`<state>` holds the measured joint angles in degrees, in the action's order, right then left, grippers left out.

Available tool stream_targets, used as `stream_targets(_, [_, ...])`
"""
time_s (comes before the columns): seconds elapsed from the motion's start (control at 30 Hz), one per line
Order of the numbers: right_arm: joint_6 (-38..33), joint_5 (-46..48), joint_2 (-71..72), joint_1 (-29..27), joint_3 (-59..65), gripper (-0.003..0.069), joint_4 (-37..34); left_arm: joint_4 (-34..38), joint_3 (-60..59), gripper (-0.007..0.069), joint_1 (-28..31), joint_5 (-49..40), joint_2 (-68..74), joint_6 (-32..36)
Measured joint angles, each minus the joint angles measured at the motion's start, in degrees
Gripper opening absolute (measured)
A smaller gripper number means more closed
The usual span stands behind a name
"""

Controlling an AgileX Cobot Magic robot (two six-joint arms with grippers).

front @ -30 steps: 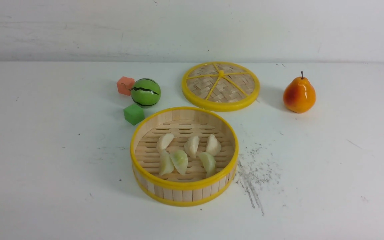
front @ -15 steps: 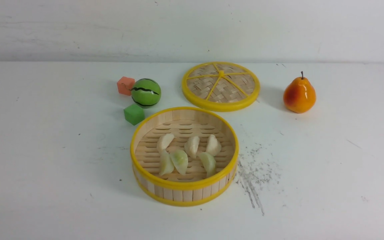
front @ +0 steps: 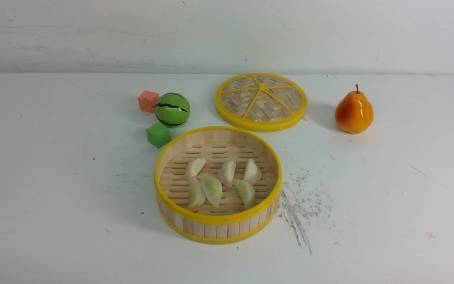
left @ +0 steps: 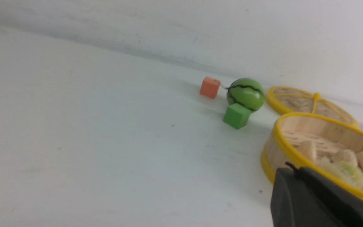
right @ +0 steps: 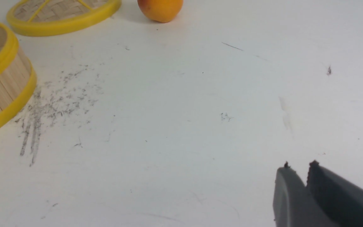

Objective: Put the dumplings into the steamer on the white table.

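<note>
The steamer (front: 217,219) stands in the middle of the white table (front: 53,177), and several pale dumplings (front: 211,189) lie on its slatted floor. Neither gripper shows in the front view. In the left wrist view my left gripper (left: 295,168) is shut on nothing, held up well short of the steamer (left: 282,138), with the dumplings (left: 345,170) behind it. My right gripper (right: 299,165) hangs over bare table well to the right of the steamer (right: 2,94). Its tips are open by a narrow gap, with nothing between them.
The woven lid (front: 261,101) lies flat behind the steamer. A pear (front: 354,111) stands at the back right. A watermelon ball (front: 172,109), an orange cube (front: 148,101) and a green cube (front: 158,135) sit behind the steamer's left. Dark scratch marks (front: 300,209) lie at its right.
Nothing on the table has moved. A small dark edge has come into the bottom left corner of the front view.
</note>
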<state>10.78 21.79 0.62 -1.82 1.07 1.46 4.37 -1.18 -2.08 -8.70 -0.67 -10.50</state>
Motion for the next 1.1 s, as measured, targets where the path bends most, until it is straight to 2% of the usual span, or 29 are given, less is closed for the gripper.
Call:
stream_targets(0.27, [-0.65, 0.00, 0.00, 0.00, 0.00, 0.0095, 0.00, 0.68, -0.55, -0.0014, 0.63, -13.78, 0.00, 3.39])
stream_targets(0.47, [-0.70, 0.00, 0.00, 0.00, 0.00, 0.0104, 0.00, 0.74, -0.55, -0.0014, 0.63, -14.12, 0.00, 5.52])
stream_targets(1.1, [-0.70, 0.00, 0.00, 0.00, 0.00, 0.0128, 0.00, 0.76, -0.55, -0.0014, 0.63, -14.16, 0.00, 5.76])
